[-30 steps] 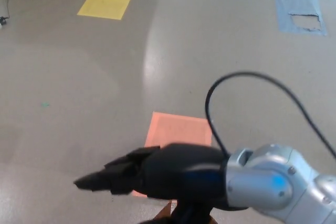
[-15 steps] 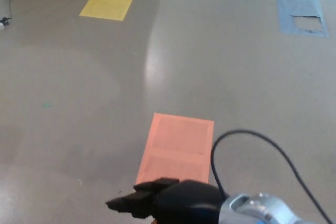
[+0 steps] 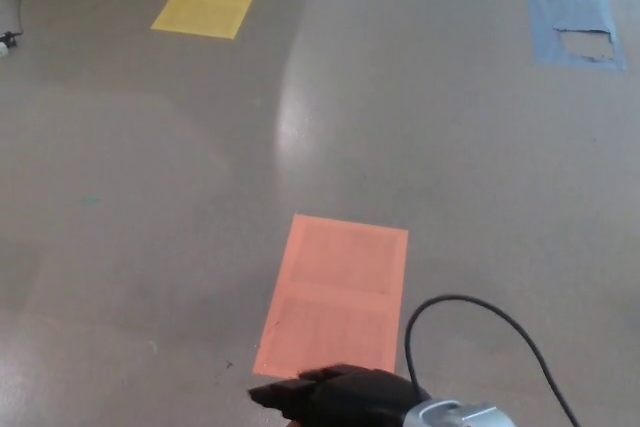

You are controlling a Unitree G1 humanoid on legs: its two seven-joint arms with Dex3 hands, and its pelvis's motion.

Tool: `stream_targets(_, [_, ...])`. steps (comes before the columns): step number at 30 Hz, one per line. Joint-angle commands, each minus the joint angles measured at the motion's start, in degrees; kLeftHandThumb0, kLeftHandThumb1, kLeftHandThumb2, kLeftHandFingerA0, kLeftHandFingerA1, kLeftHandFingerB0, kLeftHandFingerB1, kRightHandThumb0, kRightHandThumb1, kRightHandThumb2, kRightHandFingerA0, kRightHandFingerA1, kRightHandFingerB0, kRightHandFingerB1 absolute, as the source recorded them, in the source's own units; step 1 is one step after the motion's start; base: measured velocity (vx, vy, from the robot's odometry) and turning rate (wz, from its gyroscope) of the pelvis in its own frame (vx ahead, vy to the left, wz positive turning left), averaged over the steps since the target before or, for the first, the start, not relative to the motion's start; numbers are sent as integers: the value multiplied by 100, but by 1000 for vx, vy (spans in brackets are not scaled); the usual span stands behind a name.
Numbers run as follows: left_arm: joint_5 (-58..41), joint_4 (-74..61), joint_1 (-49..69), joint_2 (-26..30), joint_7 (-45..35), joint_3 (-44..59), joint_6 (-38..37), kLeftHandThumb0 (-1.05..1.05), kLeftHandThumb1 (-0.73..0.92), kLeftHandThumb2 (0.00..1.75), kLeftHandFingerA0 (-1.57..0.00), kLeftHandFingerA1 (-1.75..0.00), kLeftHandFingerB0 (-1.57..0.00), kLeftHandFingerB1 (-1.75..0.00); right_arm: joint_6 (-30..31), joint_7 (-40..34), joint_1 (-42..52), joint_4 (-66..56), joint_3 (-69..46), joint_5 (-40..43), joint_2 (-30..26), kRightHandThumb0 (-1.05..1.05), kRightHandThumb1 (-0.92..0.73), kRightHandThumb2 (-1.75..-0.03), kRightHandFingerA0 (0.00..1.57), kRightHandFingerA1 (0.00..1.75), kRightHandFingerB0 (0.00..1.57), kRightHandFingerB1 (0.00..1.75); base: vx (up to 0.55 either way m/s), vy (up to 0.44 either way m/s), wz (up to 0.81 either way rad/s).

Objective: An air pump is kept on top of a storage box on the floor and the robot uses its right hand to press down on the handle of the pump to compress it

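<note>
Pump and storage box lie out of the head view, so their place cannot be told; only the right hand (image 3: 335, 399) shows, low at the bottom edge, and whether its fingers hold anything cannot be told. Just beyond the hand an orange rectangle (image 3: 335, 292) is marked on the grey floor (image 3: 150, 197). A black cable (image 3: 480, 332) loops up beside the wrist.

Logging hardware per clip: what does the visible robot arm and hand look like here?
Only the right arm shows, at the bottom edge. The right hand is matte black with thick, blocky fingers. Behind it sits a silver-grey metallic wrist. A thin black cable loops up from the wrist over the grey floor. No markings are visible.
</note>
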Motion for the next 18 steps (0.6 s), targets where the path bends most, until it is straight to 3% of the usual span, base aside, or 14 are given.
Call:
stream_targets(1, [11, 76, -50, 153, 36, 11, -82, -84, 82, 115, -13, -47, 0, -34, -1079, -1903, 5, 3996, -131, -494, 993, -89, -89, -120, 0, 13, 0, 13, 0, 0, 0])
stream_targets(5, [-7, 71, -74, 134, 27, 23, -75, -85, 82, 115, -15, -47, 0, -35, -1164, -1957, -85, 4402, -236, -423, 1137, -89, -89, -121, 0, 13, 0, 13, 0, 0, 0])
stream_targets(8, [-34, 53, -96, 113, -22, 39, -138, -75, 78, 115, -5, -45, -2, -33, -1203, -2002, -188, 4836, -381, -312, 1301, -92, -89, -121, 3, 13, 3, 11, 0, 0, 0])
stream_targets(10, [-26, 52, -90, 114, 5, 36, -154, -83, 83, 116, -13, -47, 0, -34, -1191, -2003, -215, 5035, -446, -262, 1401, -92, -89, -121, 4, 13, 3, 12, 0, 0, 0])
stream_targets(11, [-44, 52, -96, 117, -16, 54, -203, -79, 92, 75, -15, -33, -9, -27, -1173, -1986, -246, 5155, -499, -224, 1461, -90, -88, -120, 4, 16, 4, 13, 0, 0, 0])
stream_targets(12, [-24, 49, -100, 122, -32, 33, -248, -81, 85, 116, -13, -47, 0, -33, -1179, -2013, -255, 5238, -525, -212, 1491, -92, -88, -121, 6, 16, 5, 13, 0, 0, 0])
stream_targets(18, [9, 57, -254, 177, -2, 10, -126, -76, 82, 107, -11, -44, -6, -36, -1219, -2046, -463, 5612, -640, -213, 1649, -93, -89, -123, 4, 13, 4, 12, 0, 0, 0])
